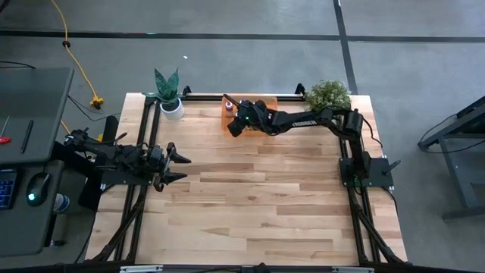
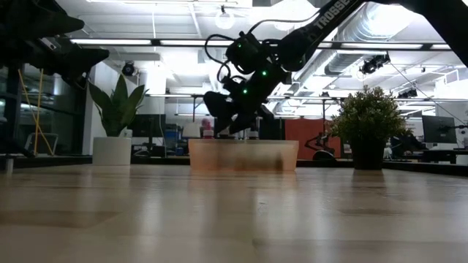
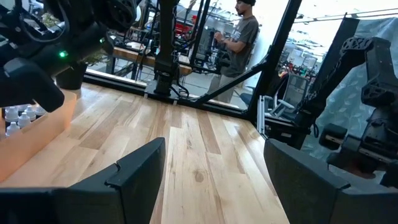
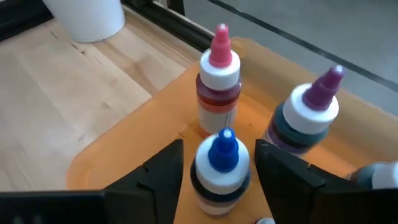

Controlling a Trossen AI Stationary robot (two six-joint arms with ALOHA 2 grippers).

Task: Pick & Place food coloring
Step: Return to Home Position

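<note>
High view showed the right arm stretched from the table's (image 1: 265, 205) right side to the orange bin (image 1: 226, 121) at the back edge, between a spiky plant in a white pot (image 1: 170, 95) and a bushy plant (image 1: 328, 95). The right gripper (image 1: 236, 127) hung over the bin's near end. The left gripper (image 1: 182, 167) waited well apart at the left side, its jaws spread wide; the left wrist view showed the same wide gap between its fingers (image 3: 140, 177) over bare wood.

From the right wrist camera, the right gripper's jaws stood apart and held nothing. A blue-tipped bottle (image 4: 222, 163) stood upright in the bin between the two dark fingers (image 4: 163, 177), just beside each; whether they touched it could not be told. Behind it stood a pink-tipped bottle (image 4: 219, 81) with a reddish body and a purple-tipped bottle (image 4: 308, 118) with a dark body, each with a white collar. No label on any of them could be read.

The left wrist view caught several small whitish food coloring bottles (image 3: 15, 117) inside the bin's far end, and a person (image 3: 239, 31) standing in the room beyond the table.

At table height, the right gripper (image 2: 228, 109) hung just above the bin's rim (image 2: 243, 145), green lights on its wrist. White letters on the arm read "TROSS" (image 2: 333, 14), the rest hidden.
</note>
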